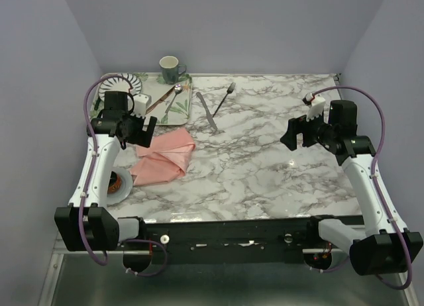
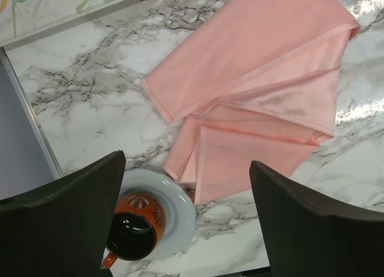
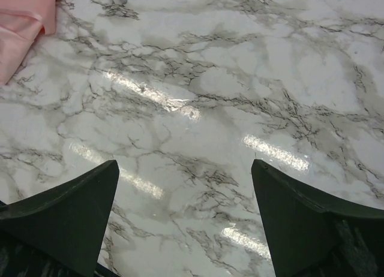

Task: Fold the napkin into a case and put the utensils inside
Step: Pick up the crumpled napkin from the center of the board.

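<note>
Near-left edge: saucer (image 2: 174,226) with an orange cup (image 2: 135,223) on it, half hidden under the left arm in the top view.

Napkin (image 1: 162,157) is just beyond the saucer, left side of the worktop (image 1: 265,167). Its near corner is at the saucer rim, touching or slightly over it, can't tell which. Loosely doubled over with uneven overlapping layers, hems not lined up. Not a case yet, so I'd call the fold step barely started. Long axis runs diagonally, near-left to far-right, rounded fold end at far-right.

Left end effector (image 1: 139,130) hangs over the napkin's far-left part, fingers spread wide, nothing between them. Likely parked there to come down on an edge or corner.

Right end effector (image 1: 295,134) is well apart on the right, raised, also wide and empty. Wrist view shows only bare marble below and a napkin corner at its top-left. My read: it's kept clear until the cloth needs a second grip.

Further back, mid-worktop: knife (image 1: 207,112) and fork (image 1: 225,97), flat, near each other but not touching. Fork's tines point far-right and its handle near-left. Knife's axis runs far-left to near-right. The two converge toward the near side. Both sit off the cloth, so there's room to fold.

Far-left: tray (image 1: 187,107) with a striped plate (image 1: 119,87), spoon (image 1: 173,97) and brown-handled utensil (image 1: 159,102). Mug (image 1: 171,69) sits at the tray's back edge.
</note>
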Tool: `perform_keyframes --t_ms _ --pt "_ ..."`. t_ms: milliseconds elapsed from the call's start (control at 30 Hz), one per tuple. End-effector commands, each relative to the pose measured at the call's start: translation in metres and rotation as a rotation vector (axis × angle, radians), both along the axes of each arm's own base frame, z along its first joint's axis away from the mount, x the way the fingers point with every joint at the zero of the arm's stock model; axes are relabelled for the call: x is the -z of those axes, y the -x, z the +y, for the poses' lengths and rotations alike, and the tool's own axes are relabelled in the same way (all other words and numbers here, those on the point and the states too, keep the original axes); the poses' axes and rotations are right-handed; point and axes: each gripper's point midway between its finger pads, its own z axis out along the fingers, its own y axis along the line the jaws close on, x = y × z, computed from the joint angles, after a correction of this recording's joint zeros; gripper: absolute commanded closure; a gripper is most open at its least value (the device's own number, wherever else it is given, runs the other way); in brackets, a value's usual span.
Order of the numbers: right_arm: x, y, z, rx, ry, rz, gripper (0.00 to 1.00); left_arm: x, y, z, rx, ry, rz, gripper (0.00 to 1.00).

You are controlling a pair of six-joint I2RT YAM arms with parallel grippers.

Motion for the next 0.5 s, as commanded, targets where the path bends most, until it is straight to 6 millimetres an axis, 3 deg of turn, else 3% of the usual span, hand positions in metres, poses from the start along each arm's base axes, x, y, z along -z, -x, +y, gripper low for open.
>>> perform_keyframes --t_ms 0,233,467 --pt "-0.01 0.005 0.009 -0.046 -0.039 0.016 0.0 0.007 0.011 -0.015 0.139 -0.023 0.027 0.01" --pt "-0.006 0.008 0.014 -0.077 -0.057 0.045 0.0 0.023 0.011 -0.039 0.386 -0.086 0.057 0.01" --pt "-0.001 0.011 0.017 -0.092 -0.063 0.07 0.0 0.055 -0.001 -0.069 0.596 -0.193 0.105 0.01"
